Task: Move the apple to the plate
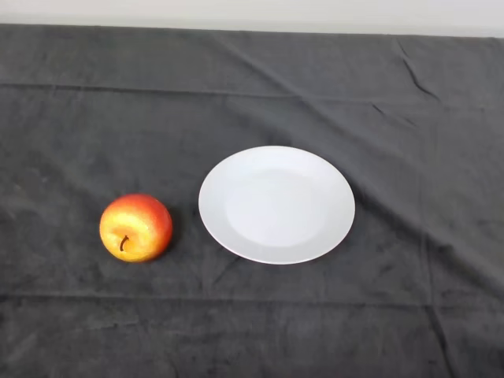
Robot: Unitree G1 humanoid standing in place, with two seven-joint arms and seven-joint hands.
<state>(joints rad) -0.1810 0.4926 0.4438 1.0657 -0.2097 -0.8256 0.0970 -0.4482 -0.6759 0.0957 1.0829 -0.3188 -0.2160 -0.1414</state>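
Note:
A red and yellow apple (pixel 135 227) lies on the dark cloth at the left of the middle, its stem facing the camera. Just to its right sits a round white plate (pixel 276 204) with nothing on it. A narrow strip of cloth separates the apple from the plate's left rim.
The dark cloth (pixel 394 315) covers the whole table and shows creases and folds. Along the top runs the table's far edge against a pale wall (pixel 252 12).

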